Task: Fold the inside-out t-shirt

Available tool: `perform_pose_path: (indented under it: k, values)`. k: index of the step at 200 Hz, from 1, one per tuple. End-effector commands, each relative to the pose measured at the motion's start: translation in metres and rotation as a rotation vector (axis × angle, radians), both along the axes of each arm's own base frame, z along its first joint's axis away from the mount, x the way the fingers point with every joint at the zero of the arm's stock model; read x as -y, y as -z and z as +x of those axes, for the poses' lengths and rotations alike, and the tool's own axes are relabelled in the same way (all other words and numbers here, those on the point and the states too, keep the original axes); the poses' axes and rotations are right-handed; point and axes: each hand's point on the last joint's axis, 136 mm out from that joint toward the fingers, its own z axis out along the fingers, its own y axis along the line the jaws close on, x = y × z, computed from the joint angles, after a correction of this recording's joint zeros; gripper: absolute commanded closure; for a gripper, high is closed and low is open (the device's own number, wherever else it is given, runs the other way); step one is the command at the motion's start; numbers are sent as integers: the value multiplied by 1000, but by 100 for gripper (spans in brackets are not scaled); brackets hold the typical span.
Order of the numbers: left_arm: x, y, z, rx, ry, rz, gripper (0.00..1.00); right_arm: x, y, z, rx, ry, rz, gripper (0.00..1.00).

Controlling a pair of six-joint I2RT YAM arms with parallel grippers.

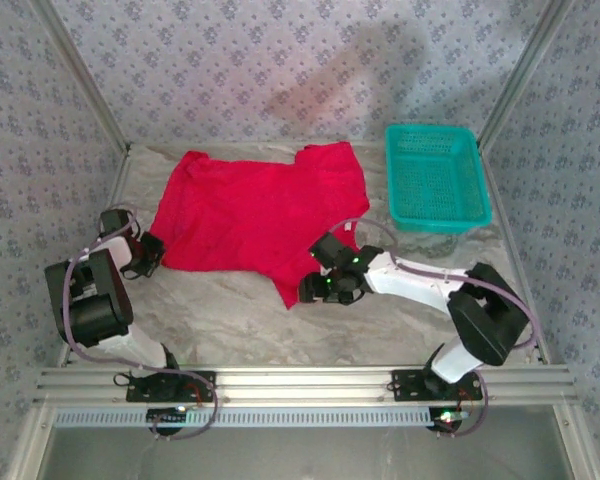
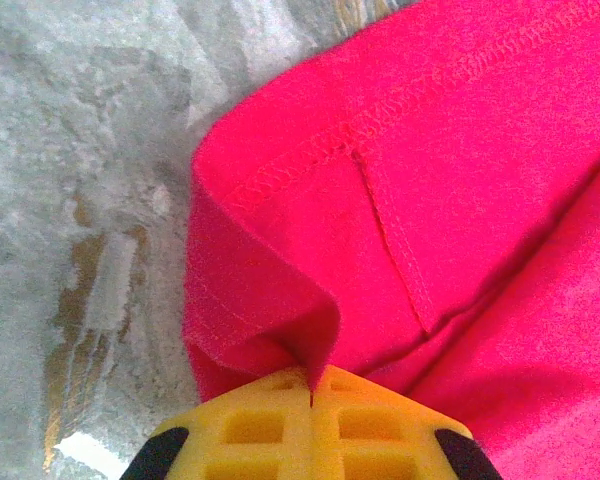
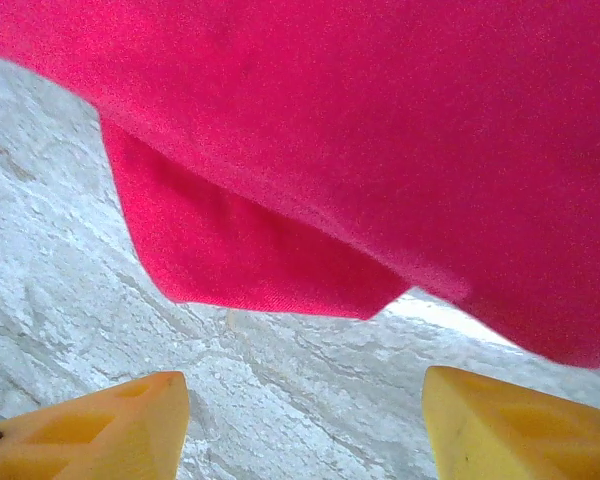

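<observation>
Lying spread on the marbled worktop (image 1: 220, 320): red t-shirt (image 1: 250, 215), just left of the teal basket (image 1: 435, 178). Stitched seams show along the hem in the left wrist view. Left end effector (image 2: 312, 385) at the shirt's near-left corner, yellow fingers (image 2: 250, 425) pressed together, a fold of hem cloth pinched between them. Right end effector (image 3: 305, 410) at the near-right corner, fingers apart, nothing between them. A pointed red corner sits just ahead.

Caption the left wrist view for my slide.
Left pincer shut on a pinched fold of the red t-shirt near its stitched hem, above the mottled grey table.
</observation>
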Motion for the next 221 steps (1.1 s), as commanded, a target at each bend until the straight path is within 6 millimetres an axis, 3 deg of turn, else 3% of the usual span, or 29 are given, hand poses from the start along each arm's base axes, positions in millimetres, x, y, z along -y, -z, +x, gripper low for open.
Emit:
perform_pose_path:
  k: [1,9,21,37,43,60,79,107,124,141,161,182,221]
  values:
    - [-2,-26,5,72,-9,15,100,-11,16,10,-35,52,-26,35]
    - [-3,-37,6,89,-11,24,100,-14,21,19,-27,66,-47,37]
    - [-5,-54,7,111,-12,47,100,-13,29,31,-25,97,-76,51]
    - [-10,-77,8,136,-15,83,100,-10,22,40,-24,93,-97,90]
    - [-12,-85,7,144,-15,100,100,-5,14,41,-20,73,-111,100]
    - [-18,-104,6,167,-26,143,100,21,-17,34,-20,13,-176,100]
    - [-24,-120,5,187,-39,162,100,49,-72,38,36,-22,-187,100]
    - [-25,-135,7,226,-40,149,100,98,-145,45,111,63,-102,100]
    - [-23,-135,10,232,-31,136,100,115,-185,54,176,132,-3,100]
    - [-19,-129,11,231,-26,114,100,116,-206,67,215,173,81,100]
    - [-8,-120,15,224,-5,107,100,102,-204,88,210,183,137,100]
    - [4,-103,24,188,30,127,100,83,-186,118,173,182,187,100]
    - [8,-72,43,99,72,129,100,73,-127,180,58,214,174,100]
